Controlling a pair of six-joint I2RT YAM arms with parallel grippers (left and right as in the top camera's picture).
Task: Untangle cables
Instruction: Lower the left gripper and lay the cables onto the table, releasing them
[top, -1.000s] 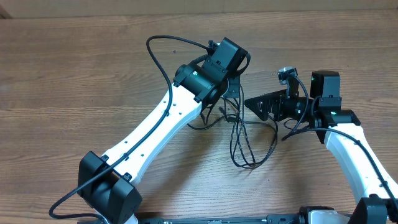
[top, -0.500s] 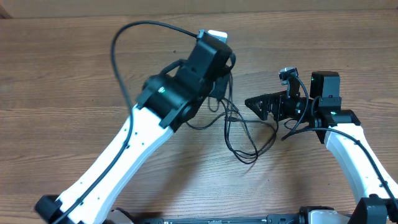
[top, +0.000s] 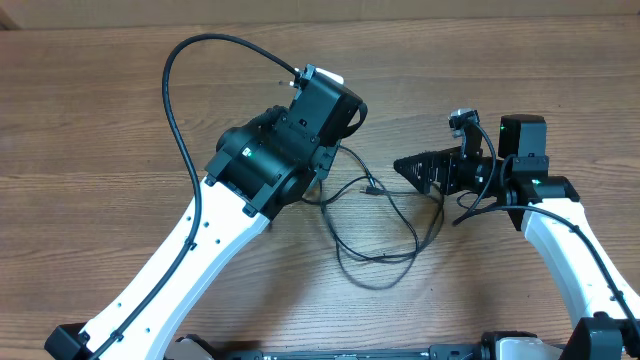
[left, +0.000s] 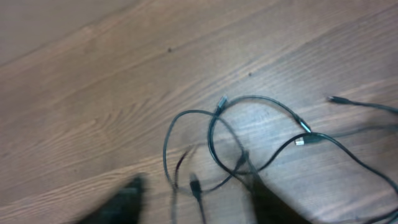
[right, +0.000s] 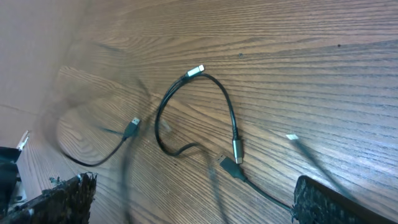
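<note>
Thin black cables lie in loose crossing loops on the wooden table, between the two arms. In the left wrist view the cables overlap below the camera, and several small plugs show. My left gripper hovers over them, blurred, with its jaws apart. Two strands and a plug lie in the gap, and neither finger pinches them. From overhead the left arm's wrist hides those fingers. My right gripper stands open just right of the loops. Beneath it runs a cable with silver-tipped plugs.
The left arm's own thick black cable arcs high over the back left of the table. The right arm reaches in from the front right corner. Bare wood lies in front of and behind the cable pile.
My left arm has swung up and to the left, and its jaws have gone from shut to apart. The cable loops have been pulled leftward and spread wider. The right arm has stayed still.
</note>
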